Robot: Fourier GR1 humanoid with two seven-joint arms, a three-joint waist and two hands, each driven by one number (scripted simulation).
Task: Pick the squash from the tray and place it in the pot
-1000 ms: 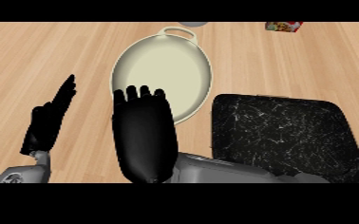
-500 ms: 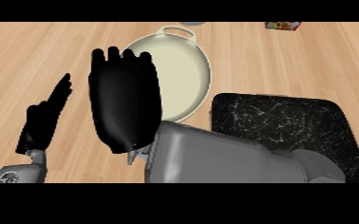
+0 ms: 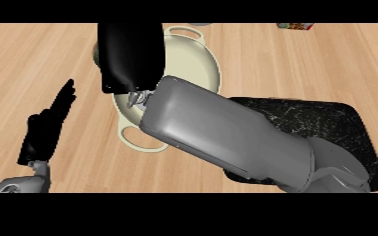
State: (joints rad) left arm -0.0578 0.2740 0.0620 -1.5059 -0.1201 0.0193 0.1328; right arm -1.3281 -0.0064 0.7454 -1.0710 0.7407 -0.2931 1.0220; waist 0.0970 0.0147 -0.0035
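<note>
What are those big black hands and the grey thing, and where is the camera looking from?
You are seeing through the robot's eyes, looking straight down at a wooden kitchen counter. The grey tube is the robot's right forearm, and the black shape at its end is its right hand, stretched over a cream pot with loop handles. I cannot tell whether that hand holds anything. The other black shape, at the lower left, is its left hand, open and resting. The dark speckled slab at the right is a tray. The squash it is meant to move cannot be seen. A small colourful thing lies far back.
</note>
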